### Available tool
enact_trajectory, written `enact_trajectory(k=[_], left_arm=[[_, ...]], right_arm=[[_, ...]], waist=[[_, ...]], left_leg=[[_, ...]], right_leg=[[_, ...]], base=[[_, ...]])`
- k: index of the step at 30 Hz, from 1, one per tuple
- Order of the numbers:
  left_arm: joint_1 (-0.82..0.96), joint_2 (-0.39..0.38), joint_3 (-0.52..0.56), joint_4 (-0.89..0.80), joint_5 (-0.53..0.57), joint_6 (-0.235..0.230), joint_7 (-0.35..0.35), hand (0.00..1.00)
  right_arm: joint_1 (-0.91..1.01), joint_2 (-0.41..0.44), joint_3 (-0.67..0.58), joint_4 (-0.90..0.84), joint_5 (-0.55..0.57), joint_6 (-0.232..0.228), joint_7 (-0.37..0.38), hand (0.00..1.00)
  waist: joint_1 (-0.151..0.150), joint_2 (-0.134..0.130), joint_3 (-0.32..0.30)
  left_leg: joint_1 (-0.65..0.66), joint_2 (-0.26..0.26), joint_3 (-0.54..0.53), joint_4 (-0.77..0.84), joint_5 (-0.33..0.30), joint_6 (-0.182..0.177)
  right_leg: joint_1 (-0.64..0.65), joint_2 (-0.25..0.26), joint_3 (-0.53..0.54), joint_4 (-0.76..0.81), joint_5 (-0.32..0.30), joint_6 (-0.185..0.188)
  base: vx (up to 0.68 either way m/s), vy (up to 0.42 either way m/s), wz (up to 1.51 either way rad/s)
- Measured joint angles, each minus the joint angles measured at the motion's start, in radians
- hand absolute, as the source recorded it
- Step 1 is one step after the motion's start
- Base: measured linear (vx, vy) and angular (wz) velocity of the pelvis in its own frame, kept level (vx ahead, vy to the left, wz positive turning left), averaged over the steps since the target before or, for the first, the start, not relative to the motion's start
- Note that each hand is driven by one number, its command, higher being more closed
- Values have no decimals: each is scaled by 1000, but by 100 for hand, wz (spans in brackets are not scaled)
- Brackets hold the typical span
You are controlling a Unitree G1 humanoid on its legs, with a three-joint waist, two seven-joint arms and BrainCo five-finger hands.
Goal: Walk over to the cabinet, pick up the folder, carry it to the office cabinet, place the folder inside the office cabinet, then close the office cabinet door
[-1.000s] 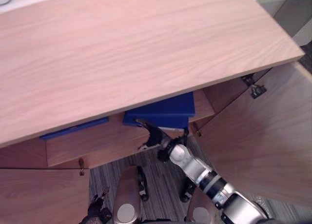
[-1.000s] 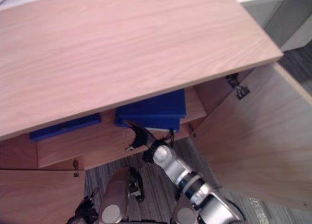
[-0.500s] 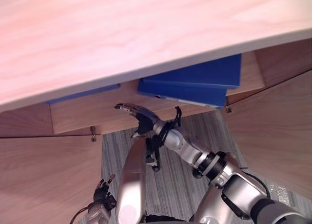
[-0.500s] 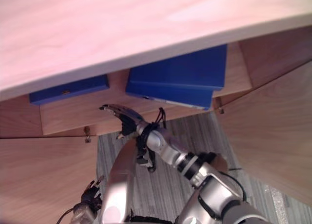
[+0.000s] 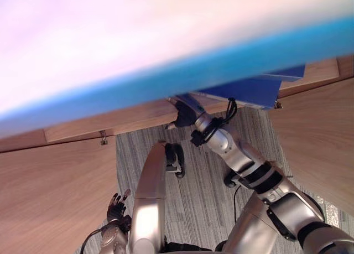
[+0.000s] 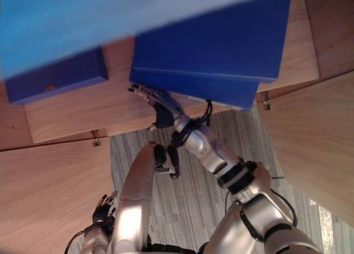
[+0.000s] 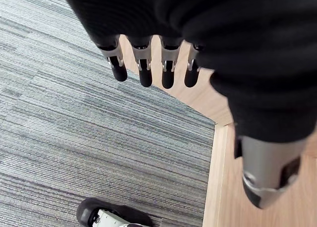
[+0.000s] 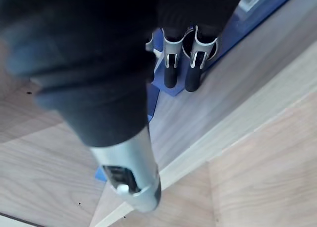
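The main risk is the folder [image 6: 215,49] getting dragged or tipped off the shelf [image 6: 77,113]. Its front edge is sitting right at the shelf's lip, and its corner toward five o'clock appears to be hanging slightly over. If the right hand [image 6: 163,114] is hooking that near corner while moving, the folder could be swinging out and dropping to the carpet [image 7: 74,113]. A second worry is the right door [image 6: 310,138]: with the folder protruding, the door would be knocking against it instead of shutting flush. The hand is working well below the cabinet top, so a small lift shouldn't be bumping the knuckles there.

The folder is lying flat inside the cabinet, at about one o'clock from the right hand. The hand is reaching to the folder's near corner with its fingers [image 8: 171,73] stretched out straight, gripping nothing. Their dark tips are lying at the blue edge, though whether they are actually touching is hard to judge from here.

A second blue folder [image 6: 55,79] is resting on the same shelf at about ten o'clock from the hand, well apart. The left hand [image 6: 104,210] is hanging low at seven o'clock, fingers relaxed and empty, beside the left door [image 6: 50,193].
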Motion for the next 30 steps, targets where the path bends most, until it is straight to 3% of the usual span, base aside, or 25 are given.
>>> enact_trajectory(k=[10,16,21,25,30], left_arm=[[81,-4,21,-136,-6,1,-12,0],[89,-23,46,-211,-4,9,-23,0],[92,-33,71,-252,-4,22,-35,0],[93,-41,81,-278,-4,33,-44,0],[93,-49,89,-329,-4,43,-51,0]], right_arm=[[62,-215,-95,-122,1,-49,59,0],[22,-335,-150,-154,2,-47,109,0],[-93,-427,-175,-176,57,8,152,0],[-186,-483,-228,-168,136,106,161,0],[-281,-513,-229,-134,199,138,170,0]], waist=[[-17,-39,-18],[-13,-52,-18],[-13,-66,-4],[-9,-66,1],[-5,-67,2]], left_leg=[[-73,0,-7,44,-2,-9],[-116,9,-12,45,17,-21],[-162,27,-18,45,43,-25],[-177,29,-18,43,60,-29],[-190,42,-19,42,69,-22]], right_leg=[[-82,-2,29,57,-19,0],[-126,0,32,70,-20,-3],[-169,16,24,72,-13,-13],[-184,17,23,72,-8,-23],[-198,27,19,72,0,-33]], base=[[-11,-6,2],[-44,-18,3],[-40,-17,-3],[0,0,0],[4,-9,-4]])
